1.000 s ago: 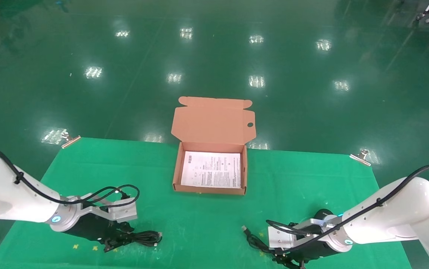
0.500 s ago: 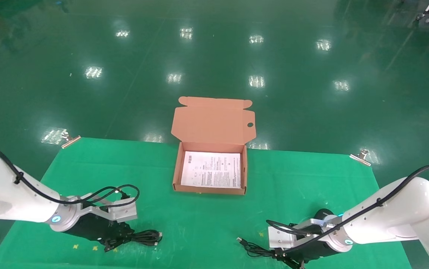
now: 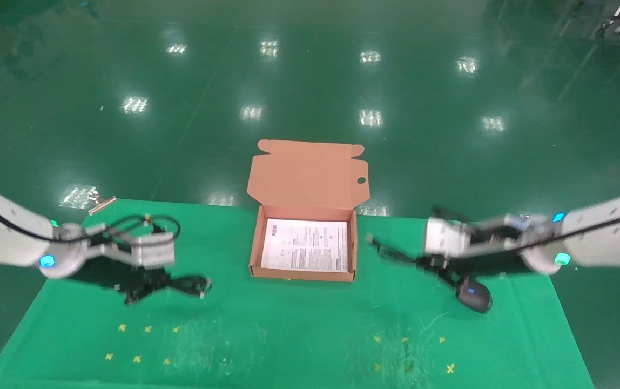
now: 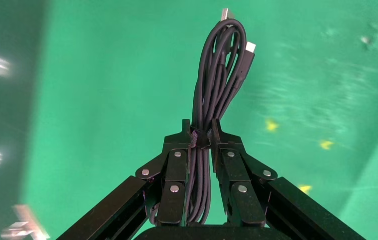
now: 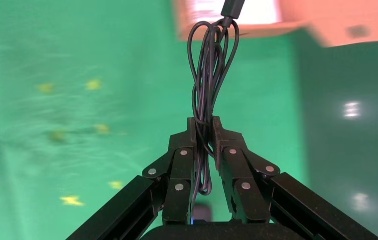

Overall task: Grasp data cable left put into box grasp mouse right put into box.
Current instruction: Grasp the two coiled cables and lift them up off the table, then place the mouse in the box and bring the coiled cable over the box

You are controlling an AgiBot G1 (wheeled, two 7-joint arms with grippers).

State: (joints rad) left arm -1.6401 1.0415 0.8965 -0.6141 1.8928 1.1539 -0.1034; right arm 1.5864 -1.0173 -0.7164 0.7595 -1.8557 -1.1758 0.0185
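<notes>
My left gripper (image 3: 145,281) is shut on the data cable (image 3: 188,284), a black coiled bundle held above the cloth left of the box (image 3: 255,243). In the left wrist view the gripper (image 4: 200,134) pinches the cable (image 4: 220,75), whose silver plugs point away. My right gripper (image 3: 433,265) is shut on the mouse's thin cord (image 3: 391,253), right of the box. The black mouse (image 3: 473,295) with its blue spot hangs below the gripper. In the right wrist view the gripper (image 5: 204,131) clamps the looped cord (image 5: 209,65), with the box (image 5: 276,27) beyond it.
The box stands open at the far middle of the green cloth (image 3: 299,335), its lid (image 3: 305,173) raised at the back and a white printed sheet (image 3: 305,252) inside. Small yellow marks (image 3: 142,346) dot the near cloth. Metal clips (image 3: 102,202) hold the far corners.
Both arms have lifted from the near edge and moved toward the box. The left carries the cable bundle. The right has raised the cord, and the mouse now dangles from it.
</notes>
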